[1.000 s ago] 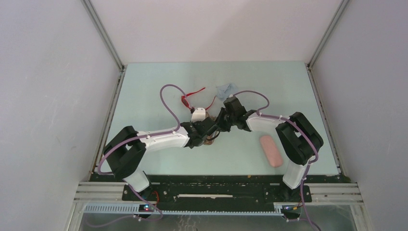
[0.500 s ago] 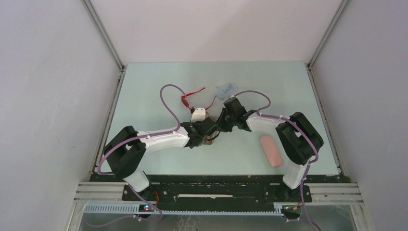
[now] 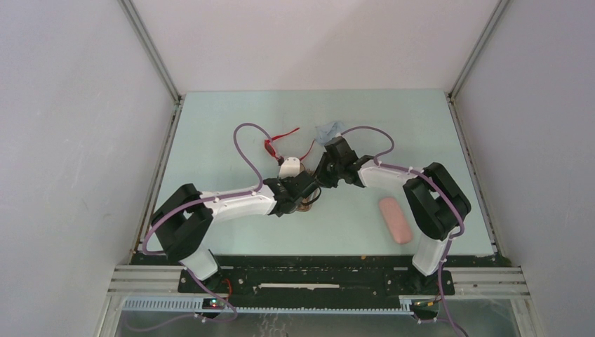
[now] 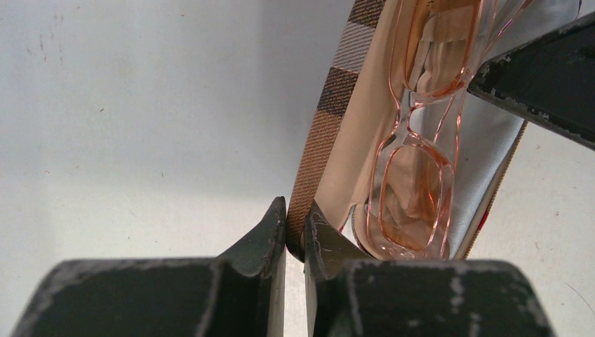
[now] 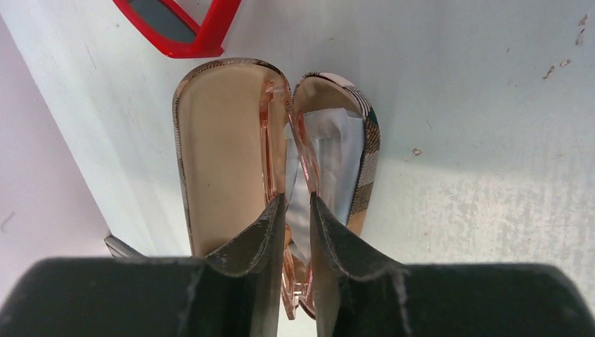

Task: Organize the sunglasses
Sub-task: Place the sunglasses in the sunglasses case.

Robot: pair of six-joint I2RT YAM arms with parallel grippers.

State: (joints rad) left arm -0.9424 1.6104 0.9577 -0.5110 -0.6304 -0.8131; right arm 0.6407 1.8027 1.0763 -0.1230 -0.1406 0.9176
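An open plaid case (image 4: 330, 119) lies at mid-table between the two arms. The slim sunglasses with orange-tinted lenses (image 4: 414, 182) lie folded inside it on a pale cloth (image 5: 337, 154). My left gripper (image 4: 295, 210) is shut on the case's plaid edge. My right gripper (image 5: 297, 200) hovers over the case, its jaws a narrow gap apart around the middle of the orange sunglasses (image 5: 270, 140). One of its fingers (image 4: 540, 77) shows in the left wrist view. The red-framed sunglasses (image 3: 270, 146) lie on the table just beyond the case, also seen in the right wrist view as a red frame (image 5: 179, 28).
A closed pink case (image 3: 395, 220) lies at the right front of the table. A crumpled pale blue cloth (image 3: 330, 130) sits behind the right wrist. Grey walls close in the table on three sides.
My right gripper's jaws have parted a little, and its wrist has drawn slightly back toward the far side. The left arm and the case have not moved.
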